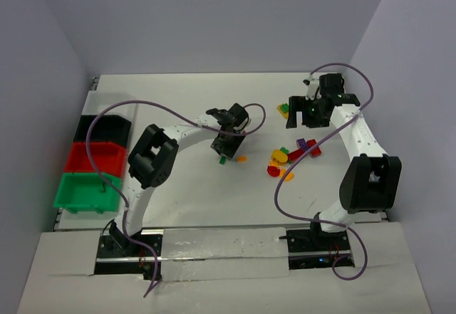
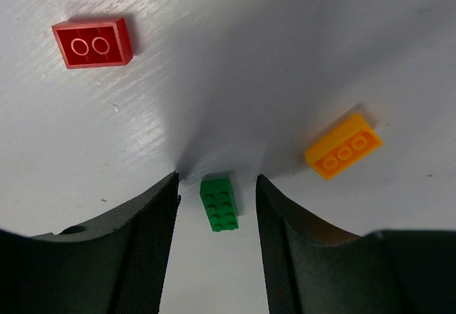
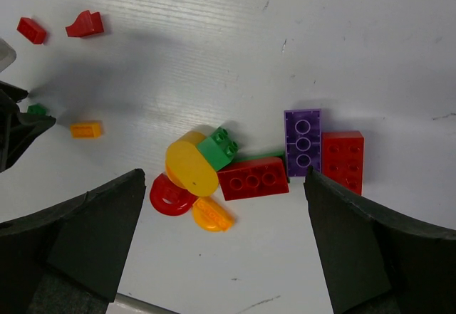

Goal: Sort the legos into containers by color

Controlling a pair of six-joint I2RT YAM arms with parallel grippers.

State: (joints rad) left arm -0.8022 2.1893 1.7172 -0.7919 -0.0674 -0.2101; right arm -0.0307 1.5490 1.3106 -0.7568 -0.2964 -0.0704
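Observation:
A small green lego [image 2: 219,203] lies flat on the white table between the fingers of my left gripper [image 2: 217,179], with a gap on each side, so the jaws are open around it. In the top view the left gripper [image 1: 226,144] hangs over this green lego [image 1: 222,160]. An orange brick [image 2: 343,146] and a red brick [image 2: 92,42] lie close by. My right gripper [image 3: 224,175] is wide open above a pile: a yellow rounded piece [image 3: 191,163], a green block [image 3: 218,147], a red brick [image 3: 253,178], a purple brick [image 3: 302,142]. The green [image 1: 87,191], red [image 1: 95,159] and black [image 1: 100,129] containers stand at the far left.
A red ring [image 3: 169,196], an orange half-round [image 3: 211,214] and another red brick [image 3: 343,159] belong to the pile. Two small red pieces [image 3: 85,24] lie apart from it. Purple cables loop over both arms. A yellow piece [image 1: 283,112] sits by the right gripper [image 1: 303,114].

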